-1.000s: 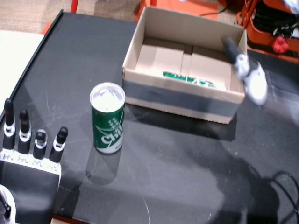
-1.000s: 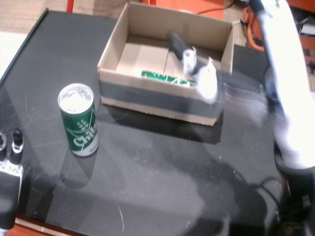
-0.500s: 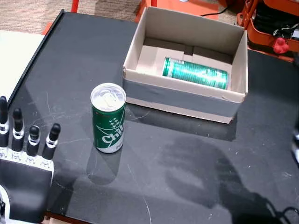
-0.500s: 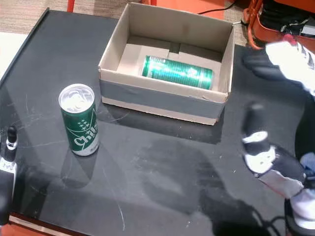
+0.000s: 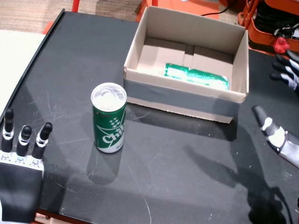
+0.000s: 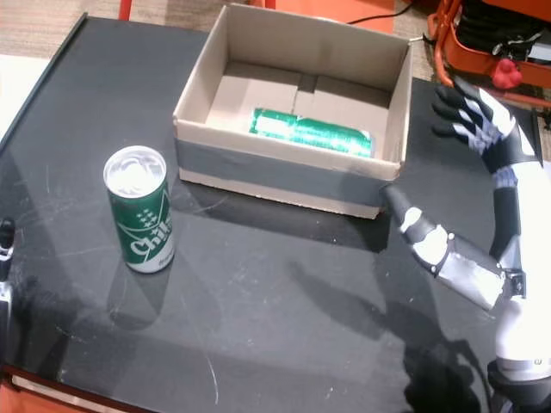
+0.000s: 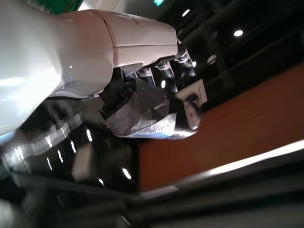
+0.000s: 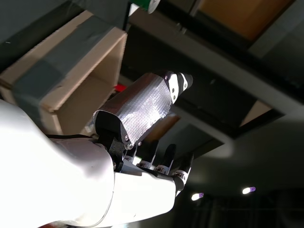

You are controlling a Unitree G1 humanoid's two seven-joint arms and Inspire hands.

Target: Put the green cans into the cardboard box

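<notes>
One green can (image 5: 109,118) (image 6: 139,210) stands upright on the black table, left of the cardboard box (image 5: 180,96) (image 6: 275,170). A second green can (image 5: 196,76) (image 6: 312,132) lies on its side inside the box. My left hand (image 5: 21,172) hovers open above the table's near left corner, well short of the standing can; the left wrist view shows that hand (image 7: 152,99) with straight fingers and nothing in it. My right hand (image 6: 482,198) (image 5: 282,135) hovers open to the right of the box, fingers spread, empty; the right wrist view shows the same hand (image 8: 142,123).
The table's left edge (image 5: 32,70) borders a pale floor. Orange equipment (image 5: 275,23) (image 6: 491,43) stands behind the table at the back right. Black tabletop (image 5: 177,172) stretches between the standing can and my right hand.
My right hand has pulled back out of the box to its right side, leaving the lying can inside. My left hand has barely moved. The standing can has stayed put.
</notes>
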